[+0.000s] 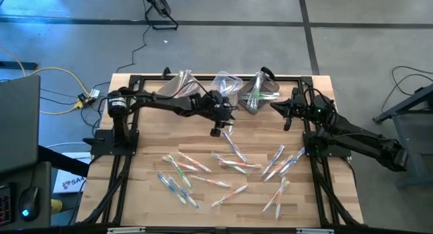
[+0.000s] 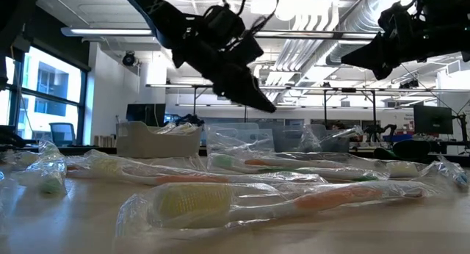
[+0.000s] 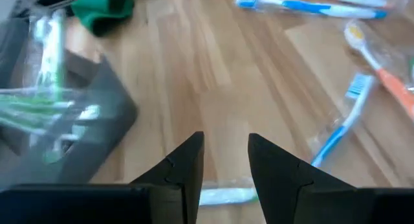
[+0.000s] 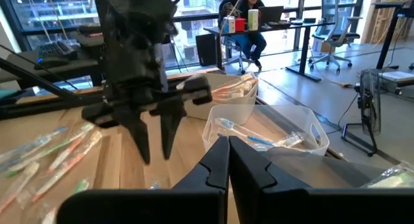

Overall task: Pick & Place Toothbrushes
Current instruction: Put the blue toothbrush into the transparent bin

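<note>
**Wrapped toothbrushes scattered on the table**

The toothbrushes [image 1: 226, 168] are slim, white with orange, blue or green handles, in clear crinkled wrappers, lying scattered across the wooden table [image 1: 142, 176]. No writing is readable. The left gripper [image 1: 218, 130] hangs above them, half open and empty. The right gripper [image 1: 287, 119] is closed, empty.

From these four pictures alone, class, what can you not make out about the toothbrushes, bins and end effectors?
- Middle bin: contents too small in the high view.
- Green toothbrush: mostly hidden behind the left end effector in the left wrist view.
- Right end effector: fingertips lost in dark silhouette in the low view.
- Toothbrushes: exact count unclear; wrappers overlap.
</note>
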Action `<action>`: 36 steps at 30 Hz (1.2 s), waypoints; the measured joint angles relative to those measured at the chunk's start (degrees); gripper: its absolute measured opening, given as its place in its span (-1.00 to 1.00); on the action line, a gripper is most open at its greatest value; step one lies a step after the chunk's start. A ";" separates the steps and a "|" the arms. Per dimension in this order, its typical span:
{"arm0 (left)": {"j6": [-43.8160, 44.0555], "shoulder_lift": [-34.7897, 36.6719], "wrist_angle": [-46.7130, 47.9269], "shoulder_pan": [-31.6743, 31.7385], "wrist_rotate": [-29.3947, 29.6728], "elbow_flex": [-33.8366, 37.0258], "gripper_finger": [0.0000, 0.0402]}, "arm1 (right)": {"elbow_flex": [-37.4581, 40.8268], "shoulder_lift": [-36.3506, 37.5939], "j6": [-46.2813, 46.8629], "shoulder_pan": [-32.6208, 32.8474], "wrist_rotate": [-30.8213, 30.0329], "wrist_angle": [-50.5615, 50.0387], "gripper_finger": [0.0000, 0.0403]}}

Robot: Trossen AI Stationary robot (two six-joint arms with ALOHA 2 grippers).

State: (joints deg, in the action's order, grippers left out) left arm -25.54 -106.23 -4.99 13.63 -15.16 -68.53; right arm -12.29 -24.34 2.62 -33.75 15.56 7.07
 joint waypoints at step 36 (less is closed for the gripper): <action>6.26 -0.96 -0.29 -3.17 2.39 -2.35 -0.18 | 0.00 0.02 3.60 -0.01 1.34 7.96 -0.99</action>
State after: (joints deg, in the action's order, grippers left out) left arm -19.29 -107.20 -5.28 10.46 -12.76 -70.88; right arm -12.29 -24.32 6.22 -33.76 16.90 15.03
